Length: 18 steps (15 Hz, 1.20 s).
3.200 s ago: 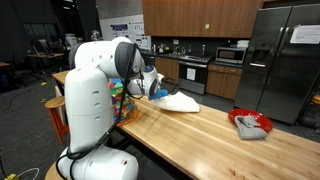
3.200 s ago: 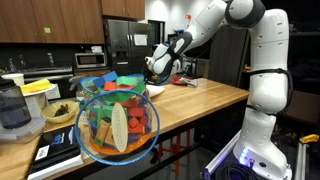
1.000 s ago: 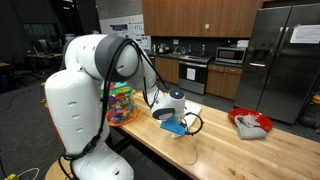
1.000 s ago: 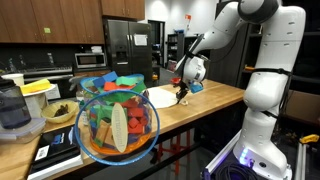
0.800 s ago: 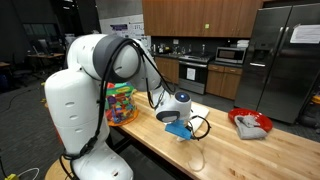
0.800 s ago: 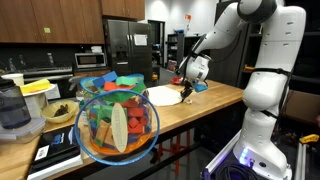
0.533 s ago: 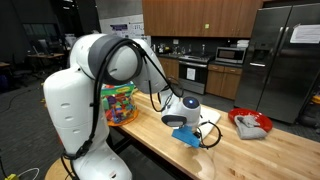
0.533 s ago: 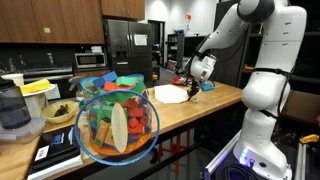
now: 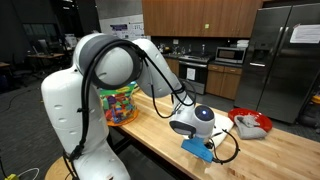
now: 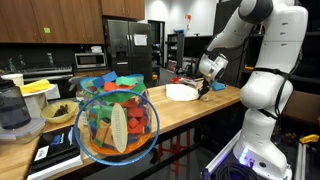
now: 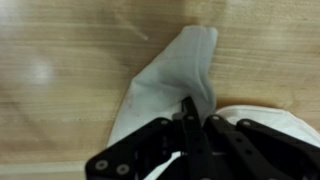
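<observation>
- The gripper (image 11: 190, 118) enters from the bottom of the wrist view, with its fingers pressed together on a fold of the white cloth (image 11: 165, 85) and no gap showing between them.
- The white cloth lies on the wooden desk (image 11: 60, 60). One corner stretches away from the gripper and the rest lies spread out flat beyond the fingers.
- Handling (a judgement): light, limp and without stiffness. It will likely trail and slide on the smooth wood rather than lift whole. A pinched fold or edge is the best hold, since a thin pinch may slip out.
- Only the wrist view shows the pinch itself.
- An exterior view shows the white cloth (image 10: 182, 92) as a flat pale sheet with the gripper (image 10: 207, 88) at its side (the wrist view lacks this placement).
- In an exterior view the arm hides most of the cloth. It does show a red dish (image 9: 250, 124) close beside the cloth and a clear bowl of coloured blocks (image 9: 118, 103) behind the arm.
</observation>
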Each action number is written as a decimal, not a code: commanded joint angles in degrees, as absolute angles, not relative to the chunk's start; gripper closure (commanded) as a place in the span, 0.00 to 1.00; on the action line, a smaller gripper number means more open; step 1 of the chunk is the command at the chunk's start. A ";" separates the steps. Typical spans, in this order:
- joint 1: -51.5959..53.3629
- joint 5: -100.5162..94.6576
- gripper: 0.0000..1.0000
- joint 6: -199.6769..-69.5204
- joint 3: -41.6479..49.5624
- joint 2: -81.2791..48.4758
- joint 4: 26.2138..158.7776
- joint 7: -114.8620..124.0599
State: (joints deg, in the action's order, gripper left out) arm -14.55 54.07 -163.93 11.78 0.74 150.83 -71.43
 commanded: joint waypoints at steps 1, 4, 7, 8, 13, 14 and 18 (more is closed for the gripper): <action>-15.13 56.00 0.99 -161.94 12.67 0.00 151.63 -76.80; -14.46 56.22 0.99 -161.22 12.27 0.50 151.61 -78.28; -13.31 55.97 0.99 -159.36 11.11 1.59 151.38 -79.12; -12.66 55.53 0.99 -159.00 10.42 1.99 151.43 -79.11; -7.11 52.36 0.99 -159.10 4.29 2.76 150.92 -75.98; -5.63 52.04 0.99 -159.19 2.70 2.64 150.54 -74.83; 0.07 48.45 0.99 -159.85 -3.83 1.34 147.29 -66.28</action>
State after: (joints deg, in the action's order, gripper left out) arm -3.02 51.24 -159.35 -0.45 1.69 149.39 -72.00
